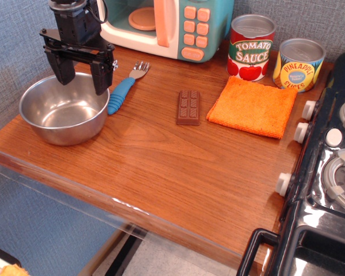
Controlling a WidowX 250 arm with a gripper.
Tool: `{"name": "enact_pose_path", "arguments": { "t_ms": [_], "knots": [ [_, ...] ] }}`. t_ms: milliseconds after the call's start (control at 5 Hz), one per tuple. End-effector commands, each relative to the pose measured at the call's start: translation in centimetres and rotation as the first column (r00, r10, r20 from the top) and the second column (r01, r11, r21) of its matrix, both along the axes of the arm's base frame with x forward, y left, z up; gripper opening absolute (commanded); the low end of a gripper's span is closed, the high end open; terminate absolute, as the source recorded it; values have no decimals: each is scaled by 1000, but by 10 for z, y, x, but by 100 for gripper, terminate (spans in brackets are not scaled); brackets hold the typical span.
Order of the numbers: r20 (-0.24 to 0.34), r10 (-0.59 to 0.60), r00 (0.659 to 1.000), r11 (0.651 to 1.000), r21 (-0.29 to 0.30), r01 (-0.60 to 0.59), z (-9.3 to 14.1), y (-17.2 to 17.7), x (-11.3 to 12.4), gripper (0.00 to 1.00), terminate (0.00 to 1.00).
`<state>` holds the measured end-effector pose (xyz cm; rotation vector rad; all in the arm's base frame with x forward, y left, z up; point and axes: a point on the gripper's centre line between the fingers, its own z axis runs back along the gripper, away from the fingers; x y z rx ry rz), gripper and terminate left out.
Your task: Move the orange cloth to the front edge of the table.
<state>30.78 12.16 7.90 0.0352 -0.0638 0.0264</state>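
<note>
The orange cloth (252, 106) lies flat at the right of the frame on the wooden counter (161, 172), just below the tomato sauce can (250, 46) and pineapple slices can (298, 64), with a chocolate bar (188, 107) just to its left. At upper left the hand (80, 80) hangs over a steel bowl (63, 115), fingers spread wide apart and holding nothing. A blue-handled fork (125, 89) lies beside the bowl.
</note>
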Motion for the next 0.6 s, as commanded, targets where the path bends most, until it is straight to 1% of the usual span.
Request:
{"name": "enact_pose_path", "arguments": {
  "t_ms": [0, 200, 400],
  "knots": [
    [0, 0, 1000, 1000, 0, 0, 0, 0, 0, 100, 0],
    [60, -49, 997, 992, 119, 42, 24, -27, 7, 100, 0],
    [108, -116, 987, 975, 200, 92, 62, -61, 10, 100, 0]
  ]
}}
